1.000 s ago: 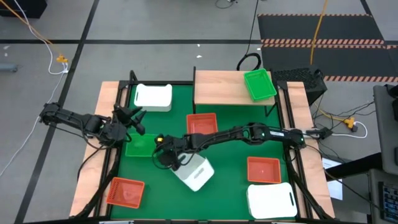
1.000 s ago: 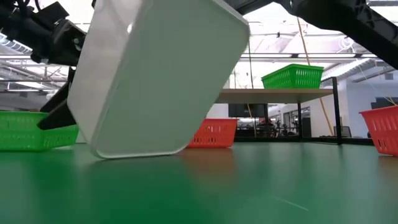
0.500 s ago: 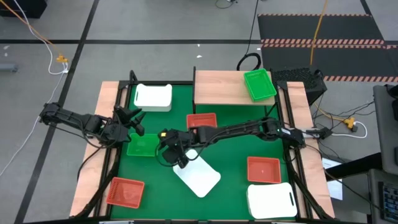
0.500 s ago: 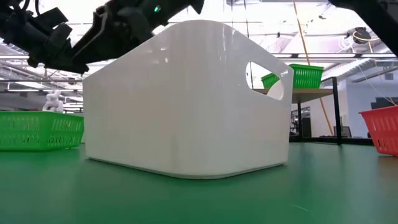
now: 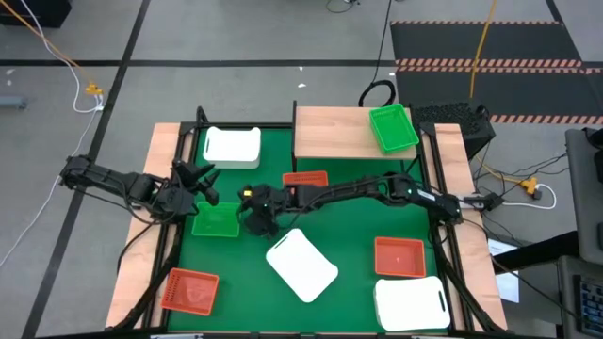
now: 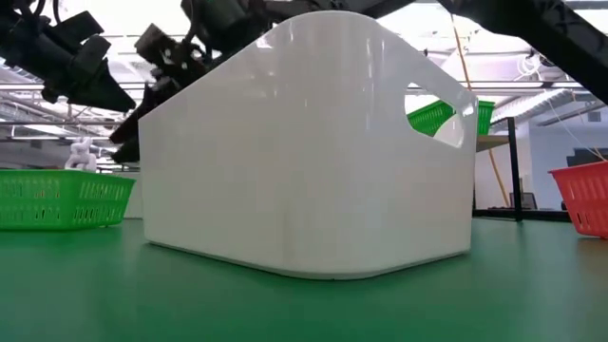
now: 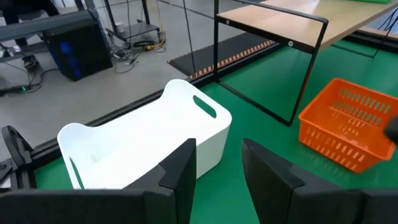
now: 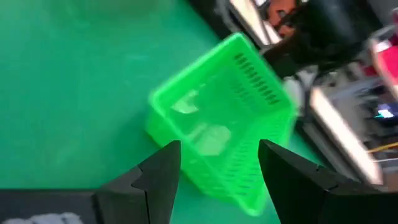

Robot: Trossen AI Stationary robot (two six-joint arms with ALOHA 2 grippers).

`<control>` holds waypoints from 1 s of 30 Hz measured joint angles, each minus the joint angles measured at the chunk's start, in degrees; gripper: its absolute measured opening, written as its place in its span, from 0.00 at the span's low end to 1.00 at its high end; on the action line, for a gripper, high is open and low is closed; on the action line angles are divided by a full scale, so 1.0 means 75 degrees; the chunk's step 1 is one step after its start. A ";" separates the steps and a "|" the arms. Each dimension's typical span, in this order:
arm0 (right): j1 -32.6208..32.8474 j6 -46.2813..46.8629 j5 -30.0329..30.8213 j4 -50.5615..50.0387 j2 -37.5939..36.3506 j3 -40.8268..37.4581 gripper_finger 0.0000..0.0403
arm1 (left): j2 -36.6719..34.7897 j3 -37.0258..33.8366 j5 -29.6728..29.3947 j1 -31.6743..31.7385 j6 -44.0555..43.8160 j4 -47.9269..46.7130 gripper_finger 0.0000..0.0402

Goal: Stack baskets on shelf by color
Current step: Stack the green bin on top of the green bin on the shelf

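**Baskets, shelf and grippers: positions by view**

High view. Shelf (image 5: 344, 134) at the table's far edge, one green basket (image 5: 393, 128) on its right end. White basket (image 5: 232, 147) at far left; a tilted white basket (image 5: 302, 265) near the centre; a third white basket (image 5: 411, 304) at near right. Orange baskets: one (image 5: 305, 181) in front of the shelf, partly under the right arm; one (image 5: 399, 256) at right; one (image 5: 190, 289) at near left. Second green basket (image 5: 216, 219) at left. Left gripper (image 5: 200, 182) just beyond it; right gripper (image 5: 256, 209) just beside it, empty.

Low view. The tilted white basket (image 6: 309, 152) stands on the table, filling the foreground.

Left wrist view. Left fingers (image 7: 180, 171) spread, holding nothing; far-left white basket (image 7: 146, 140) ahead.

Right wrist view. Right fingers (image 8: 163, 168) spread over the green basket (image 8: 221, 118), not touching it.
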 joint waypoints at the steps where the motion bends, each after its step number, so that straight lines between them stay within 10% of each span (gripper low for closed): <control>1: -0.0027 -0.0187 0.0023 0.0030 -0.0002 0.0000 0.52 | 0.0000 0.0000 0.0000 0.0000 0.0005 0.0000 0.33; 18: -0.0010 -0.1658 -0.0015 0.0934 0.0801 -0.0015 0.50 | 0.0000 0.0000 -0.0061 0.0000 0.0053 0.0023 0.33; 30: 0.0005 -0.1330 0.0010 -0.0096 0.0613 -0.0012 0.03 | 0.0000 0.0000 0.0003 0.0000 0.0067 0.0017 0.33</control>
